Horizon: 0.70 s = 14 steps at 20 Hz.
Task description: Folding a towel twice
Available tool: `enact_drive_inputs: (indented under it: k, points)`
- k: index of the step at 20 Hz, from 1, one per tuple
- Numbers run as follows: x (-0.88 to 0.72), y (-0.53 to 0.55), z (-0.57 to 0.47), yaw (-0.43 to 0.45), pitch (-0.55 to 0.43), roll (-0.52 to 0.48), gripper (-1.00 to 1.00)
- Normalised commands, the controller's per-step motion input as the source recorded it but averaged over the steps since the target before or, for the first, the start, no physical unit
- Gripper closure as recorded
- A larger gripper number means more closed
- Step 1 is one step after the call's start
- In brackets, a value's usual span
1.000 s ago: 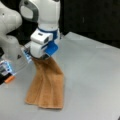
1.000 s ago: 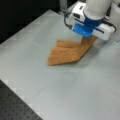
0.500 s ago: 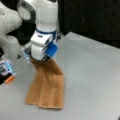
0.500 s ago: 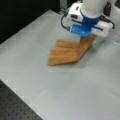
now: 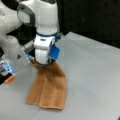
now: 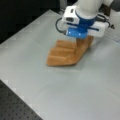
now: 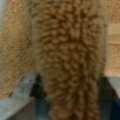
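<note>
- The counter was the largest thing I had on screen: a flat, pale grey sheet with a dull, smooth look, bare apart from the cloth. In a front view it ended at a dark perforated board toward that view's bottom left.
- The arm came next, glossy white rounded shells with a blue ring above the wrist, standing right over the far end of the cloth.
- The towel lay near the middle of the counter in both front views, tan terry, soft and limp. It already read as a long narrow strip with stacked edges along its near end, so I judged the first fold done. One end was raised off the counter and the cloth sloped down from there to the flat part, which I took as the second fold under way and not laid down.
- The gripper sat at that raised end. In the wrist view a thick bunch of looped pile ran up the middle of the frame, so I read the jaws as clamped on the towel.
- A small orange piece showed at a front view's left edge; I could not identify it.
</note>
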Motion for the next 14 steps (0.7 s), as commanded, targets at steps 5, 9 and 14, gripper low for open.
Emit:
enact_drive_inputs:
  k: [5, 9, 14]
  points:
    - [0.63, -0.25, 0.17, -0.042, 0.308, 0.073, 1.00]
    - [0.62, -0.23, 0.16, -0.010, 0.326, 0.049, 1.00]
    - [0.54, -0.16, 0.10, 0.142, 0.242, 0.037, 1.00]
